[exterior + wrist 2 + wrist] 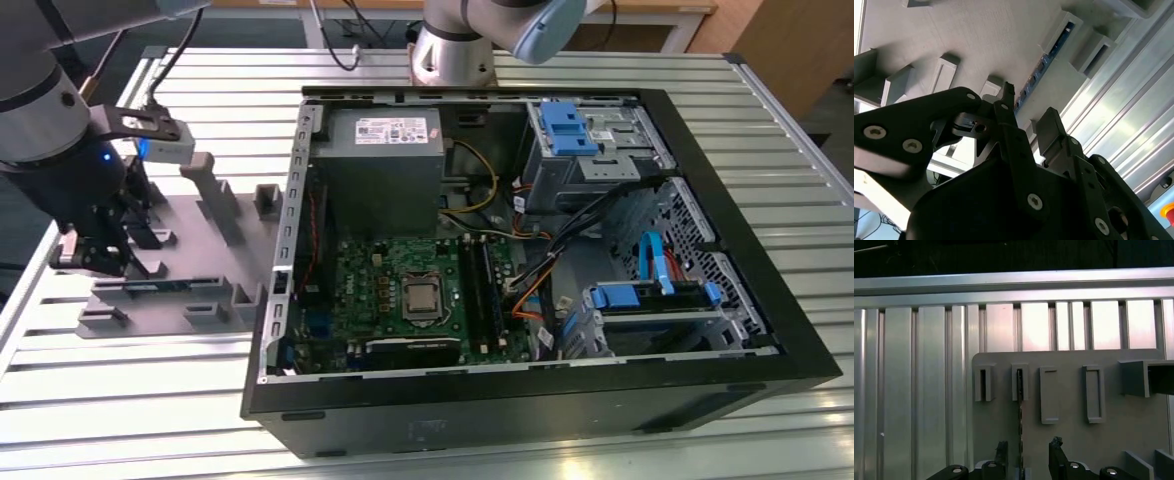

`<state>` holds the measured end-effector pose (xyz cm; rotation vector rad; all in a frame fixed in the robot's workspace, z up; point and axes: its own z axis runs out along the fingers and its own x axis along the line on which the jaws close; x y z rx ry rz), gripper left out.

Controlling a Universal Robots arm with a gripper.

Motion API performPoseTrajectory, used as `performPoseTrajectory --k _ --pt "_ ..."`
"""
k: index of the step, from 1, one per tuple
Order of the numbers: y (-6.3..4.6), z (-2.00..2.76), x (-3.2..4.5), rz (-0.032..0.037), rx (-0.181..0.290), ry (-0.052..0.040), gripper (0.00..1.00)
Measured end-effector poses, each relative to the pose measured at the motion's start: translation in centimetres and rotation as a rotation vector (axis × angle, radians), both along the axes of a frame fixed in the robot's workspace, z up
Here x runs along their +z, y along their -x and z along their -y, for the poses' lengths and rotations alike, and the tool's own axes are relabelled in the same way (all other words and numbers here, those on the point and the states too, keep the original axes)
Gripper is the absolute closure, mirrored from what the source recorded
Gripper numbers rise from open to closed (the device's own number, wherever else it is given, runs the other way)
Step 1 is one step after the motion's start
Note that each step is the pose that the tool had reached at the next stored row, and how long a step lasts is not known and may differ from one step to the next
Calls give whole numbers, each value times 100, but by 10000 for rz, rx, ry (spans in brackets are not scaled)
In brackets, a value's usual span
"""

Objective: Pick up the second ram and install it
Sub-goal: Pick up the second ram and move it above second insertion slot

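Observation:
The second ram (1043, 64) is a thin blue-green stick standing on edge in the slotted posts of the grey tray (979, 35). In the first wrist view the ram (1020, 425) shows edge-on, running from a post down into the gap between my fingers. My gripper (1028, 451) is open and straddles the stick's near end, with the ram closer to one finger (1001, 452) than the other; I see no contact. In the second wrist view the gripper (1029, 116) hangs just above the tray. In the exterior view the gripper (96, 260) is low over the tray (187, 240) at the left.
An open black computer case (747, 300) lies to the exterior view's right of the tray, holding the green motherboard (387, 290) with its long memory slots (477, 290), a grey power supply (380, 150), blue drive brackets and loose cables. Ribbed aluminium tabletop (914, 390) surrounds the tray.

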<state>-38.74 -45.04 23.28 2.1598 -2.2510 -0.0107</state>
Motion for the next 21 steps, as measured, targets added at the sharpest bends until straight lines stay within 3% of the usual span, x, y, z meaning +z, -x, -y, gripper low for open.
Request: performPoseTrajectory --k 2,5,7,21 --pt "0 10 -20 5 8 -29 55" --pt "0 26 -49 7 12 -159 55" --pt "0 35 -73 12 12 -199 55" --pt "3 74 -237 11 19 -198 55"
